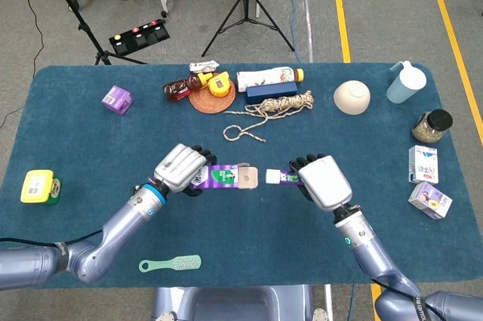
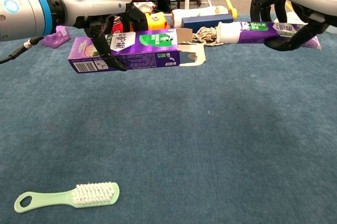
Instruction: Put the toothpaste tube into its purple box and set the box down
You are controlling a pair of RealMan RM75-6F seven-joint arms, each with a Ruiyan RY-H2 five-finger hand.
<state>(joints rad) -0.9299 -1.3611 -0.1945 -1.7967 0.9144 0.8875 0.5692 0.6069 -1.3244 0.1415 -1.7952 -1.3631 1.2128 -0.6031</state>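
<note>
Now my left robot hand [image 2: 100, 10] grips the purple box [image 2: 131, 51] level, flap open, while my right robot hand [image 2: 295, 2] grips the toothpaste tube [image 2: 258, 31] cap-first for insertion.

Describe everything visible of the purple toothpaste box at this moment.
The purple box is a long cardboard carton with green and white printing and a barcode at its left end. The left hand grips it from above, holding it level above the table. Its right end is open, flaps out, facing the white cap of the toothpaste tube, held by the right hand. The cap is not yet inside.
</note>
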